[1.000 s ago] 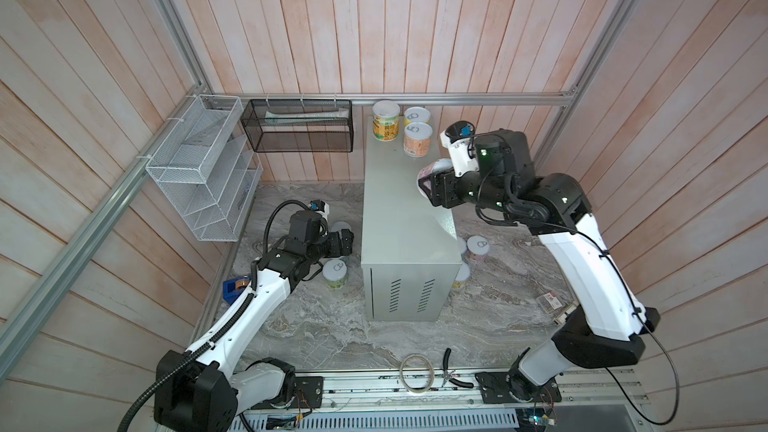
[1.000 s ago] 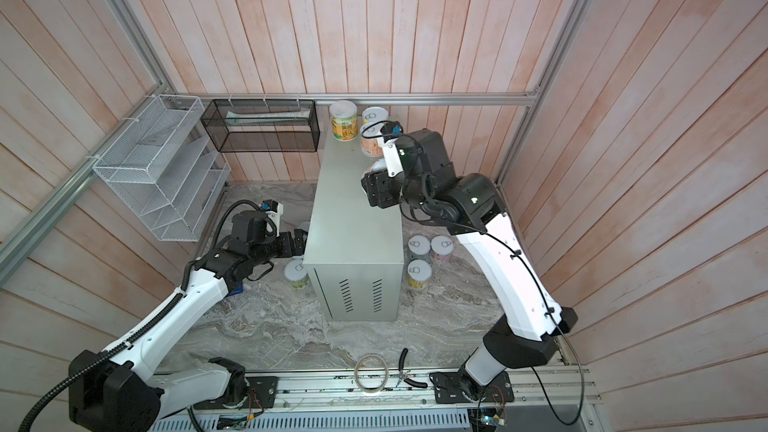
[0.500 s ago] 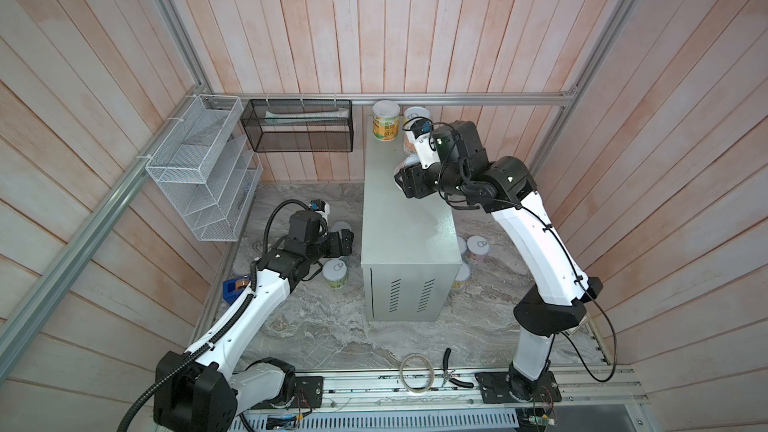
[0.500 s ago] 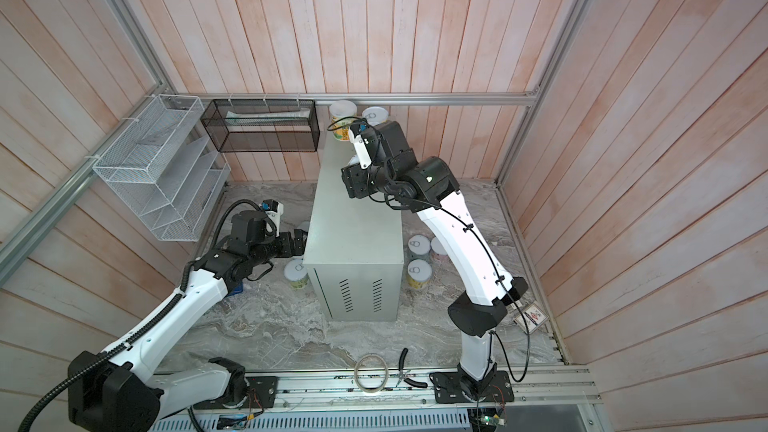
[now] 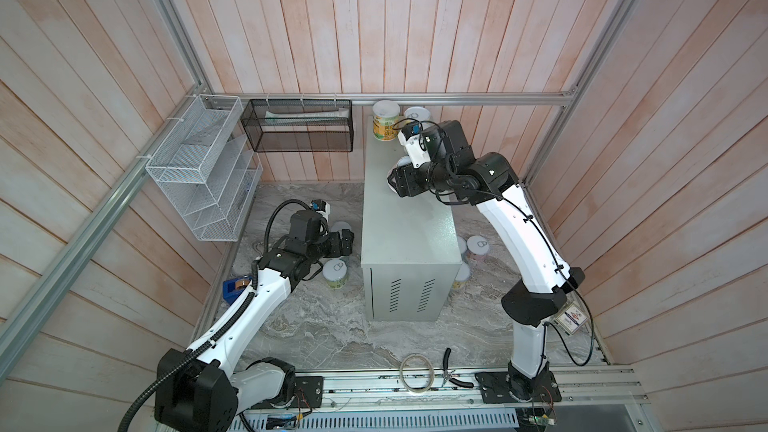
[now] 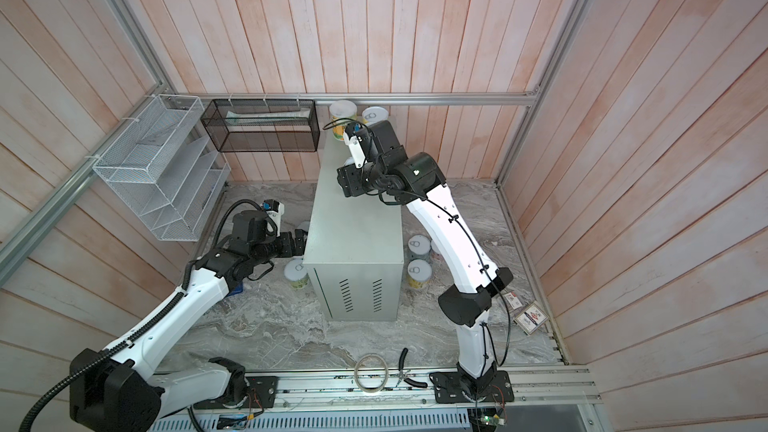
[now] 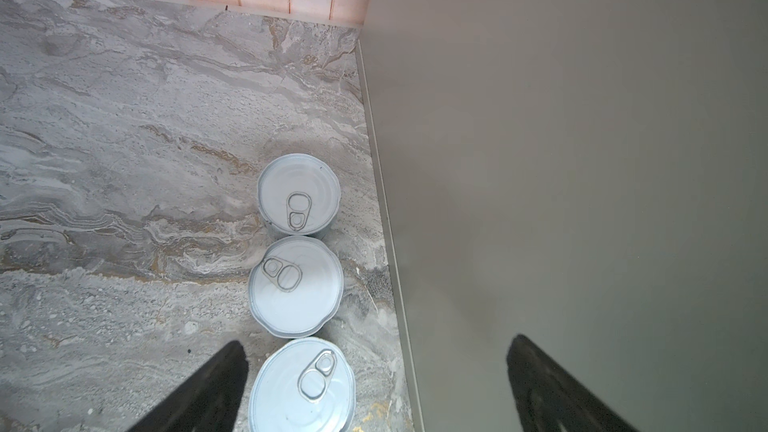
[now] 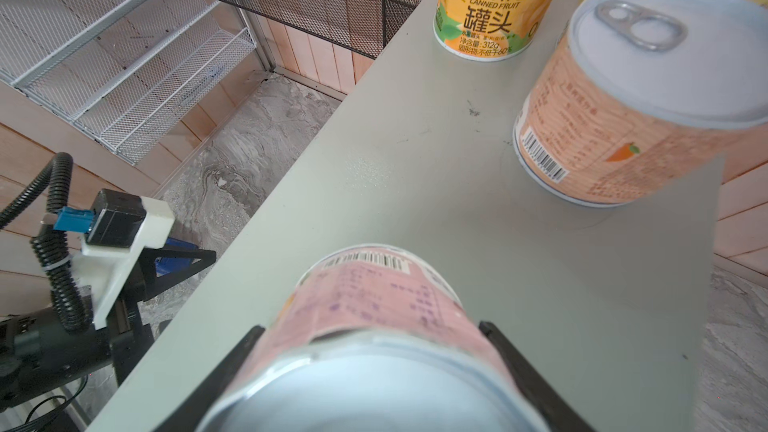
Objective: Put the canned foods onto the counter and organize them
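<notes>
Right wrist only: pink can (image 8: 374,305) is seen pinched by the right gripper (image 8: 370,328), lid toward the camera, over the counter (image 8: 415,160) top; contact with the top cannot be told.
Top views: held can is mostly hidden behind the gripper.
Counter top: yellow can (image 8: 494,6) and orange can (image 8: 623,118) are stood upright near the back end, apart.
Left wrist only: three cans (image 7: 296,284) are shown lids up in a row on the marble surface (image 7: 124,160), just beside the counter's side.
Left gripper (image 7: 376,351): spread wide, nothing pinched, above the row's near end.
Top views only: more cans (image 6: 417,245) are seen on the marble at the counter's other side.
Black mesh basket (image 5: 299,126): a pale long item is held; kind not made out.
White wire rack (image 5: 199,168): contents not made out.
</notes>
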Robot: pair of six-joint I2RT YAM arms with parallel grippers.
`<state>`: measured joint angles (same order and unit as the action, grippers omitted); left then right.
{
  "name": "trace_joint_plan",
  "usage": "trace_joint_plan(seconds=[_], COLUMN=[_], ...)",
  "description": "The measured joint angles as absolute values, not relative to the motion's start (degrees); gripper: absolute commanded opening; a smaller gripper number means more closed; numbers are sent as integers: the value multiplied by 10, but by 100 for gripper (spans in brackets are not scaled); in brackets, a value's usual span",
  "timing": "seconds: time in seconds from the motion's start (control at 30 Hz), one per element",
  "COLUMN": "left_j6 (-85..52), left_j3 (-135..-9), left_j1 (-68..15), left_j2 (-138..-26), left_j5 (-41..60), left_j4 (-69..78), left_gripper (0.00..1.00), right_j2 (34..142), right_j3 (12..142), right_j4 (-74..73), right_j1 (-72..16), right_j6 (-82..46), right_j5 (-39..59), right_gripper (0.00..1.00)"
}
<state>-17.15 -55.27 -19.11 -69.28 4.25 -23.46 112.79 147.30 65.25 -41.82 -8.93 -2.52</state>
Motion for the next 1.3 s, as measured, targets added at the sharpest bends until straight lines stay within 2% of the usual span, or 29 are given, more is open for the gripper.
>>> trace_joint_plan(seconds=[0.3,0.8,1.0,1.3], left_j6=[-171,-155,-145,-146], left_j3=[-553,-597,-694,-779], left_j1=[-191,-173,-166,-166], left_j2=[-712,-688,-639,-618], left_j5=[43,2,-12,14], left_j4=[-231,-266,-297,-300], left_gripper=[99,100,98,97], right_j2=[1136,1108,987,804], right_j3=[1483,1481,1367,1078], right_j4=[645,583,531,408], right_j1=[-408,-386,-387,-435], right_j6=[-89,-90,-97,-114], right_j5=[-1,34,23,-42], right_gripper=[81,78,67,65])
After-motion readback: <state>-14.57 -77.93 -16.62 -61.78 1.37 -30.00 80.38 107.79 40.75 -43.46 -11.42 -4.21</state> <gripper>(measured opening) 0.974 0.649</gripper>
